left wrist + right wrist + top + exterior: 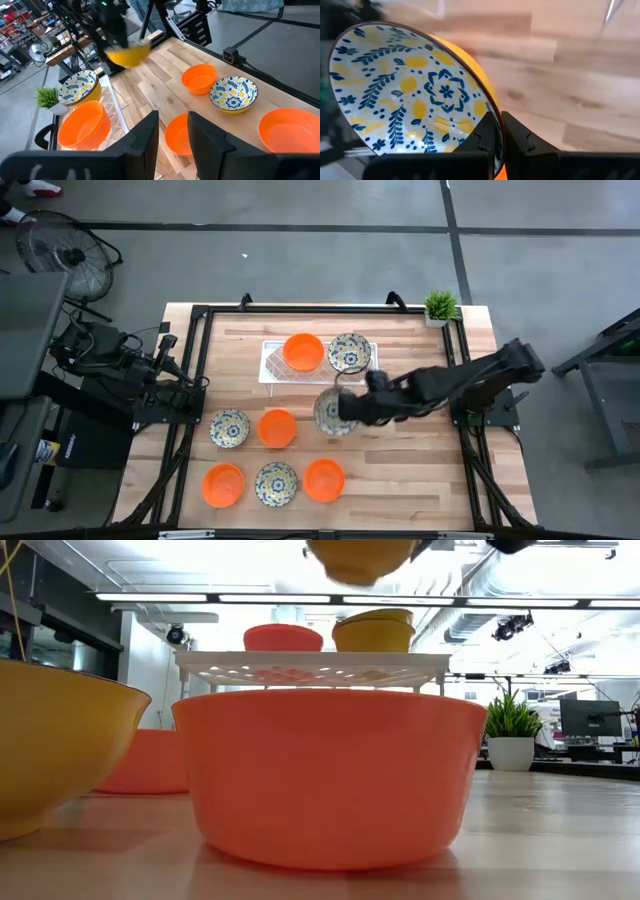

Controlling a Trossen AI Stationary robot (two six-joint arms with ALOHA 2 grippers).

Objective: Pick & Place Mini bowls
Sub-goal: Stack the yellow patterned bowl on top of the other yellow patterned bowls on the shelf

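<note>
Holding a floral bowl [331,411] by its rim, the right gripper [350,408] hung over the middle of the table, just in front of the white tray [272,364]; its jaws were pinched shut on the rim, and the low view showed that bowl clear of the wood. The left gripper [172,135] waited back at the table's left edge with its fingers partly apart and nothing between them. Three bowls already sat on the tray, an orange bowl [303,351] and a stack of two floral bowls [349,352], side by side. Five were left on the wooden table [420,470]: a floral one [229,427] and an orange one [277,427] in a middle row, and an orange [223,485], a floral [276,483] and another orange [324,479] along the near edge. By my reckoning the work was somewhat under halfway, with the carried bowl probably bound for the tray as the fourth, though only nine bowls were visible. Pale butcher-block planks in a black frame formed the tabletop, with a small potted plant [439,307] at its far right corner. Beyond lay a grey concrete floor, a standing fan [68,255] at the far left, and, in the low view, bright ceiling lights and a desk with a monitor [590,720].
</note>
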